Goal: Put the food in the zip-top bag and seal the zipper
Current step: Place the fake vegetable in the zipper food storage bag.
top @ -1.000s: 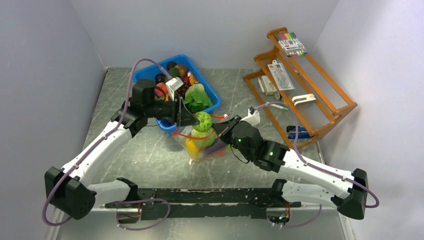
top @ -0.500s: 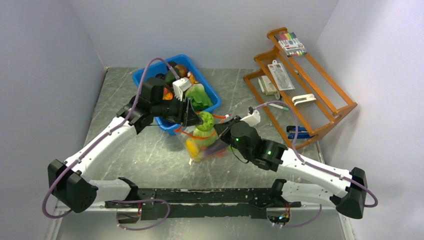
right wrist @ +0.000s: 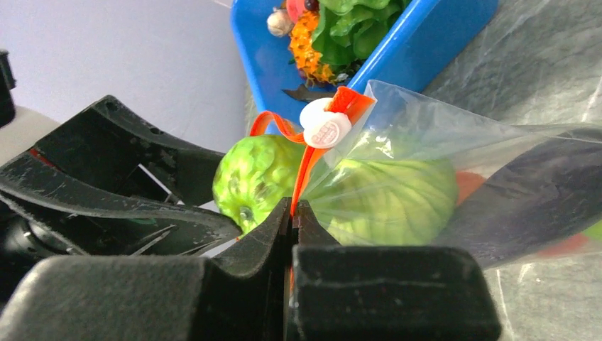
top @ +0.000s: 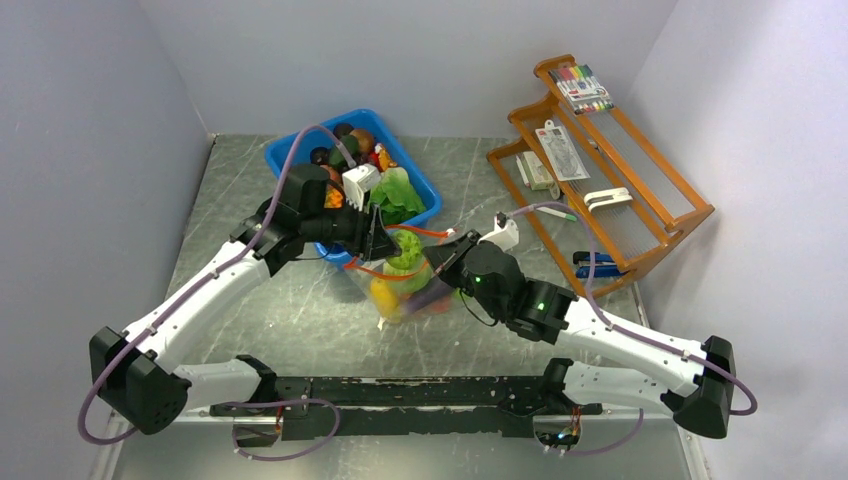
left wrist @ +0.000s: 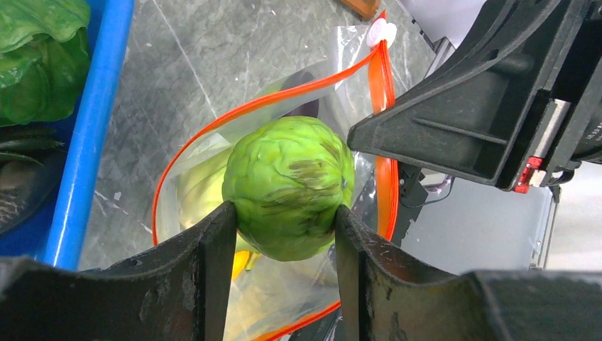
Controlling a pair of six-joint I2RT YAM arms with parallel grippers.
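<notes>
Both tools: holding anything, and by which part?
Left tool clamps the green ball across its sides; right tool pinches the zipper strip near its white slider.

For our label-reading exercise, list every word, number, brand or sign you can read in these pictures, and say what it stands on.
No text can be read in any view.
Marker pack on the wooden rack: print too small to read.
Flat white packet on the same rack: red mark and dark print, too small to read.
White slider on the zipper: reddish ridges, blurred, no letters made out.
</notes>
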